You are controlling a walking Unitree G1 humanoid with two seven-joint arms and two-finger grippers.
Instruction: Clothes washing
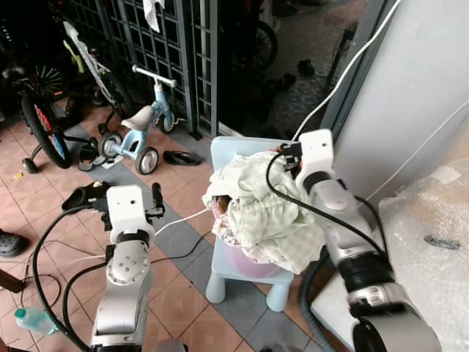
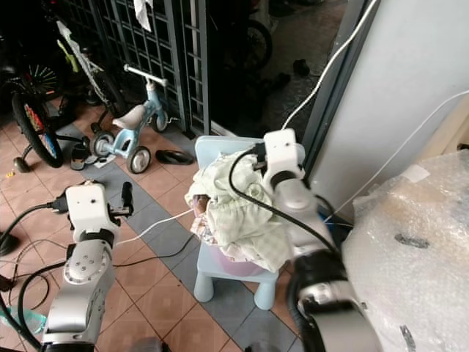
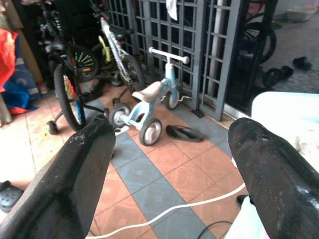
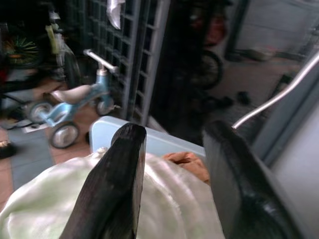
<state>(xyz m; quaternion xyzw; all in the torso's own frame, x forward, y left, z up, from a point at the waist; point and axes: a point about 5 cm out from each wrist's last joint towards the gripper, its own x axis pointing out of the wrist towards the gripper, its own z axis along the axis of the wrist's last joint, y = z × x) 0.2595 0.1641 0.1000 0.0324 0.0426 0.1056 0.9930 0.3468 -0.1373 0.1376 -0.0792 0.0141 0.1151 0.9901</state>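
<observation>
The right gripper [image 4: 169, 174] hung partly open just above the clothes [image 1: 264, 213] heaped on the chair [image 1: 227, 273], so the pickup was starting. Next, it likely needed lowering and closing. The left gripper [image 3: 169, 164] waited open, well aside.

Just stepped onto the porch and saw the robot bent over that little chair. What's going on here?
It is gathering laundry. The right gripper, jaws open, hovers over the heap of pale green checked clothes piled on the small light-blue plastic chair, nothing gripped yet. The left gripper, also open, is held over the tiled floor beside the chair, holding nothing.
</observation>
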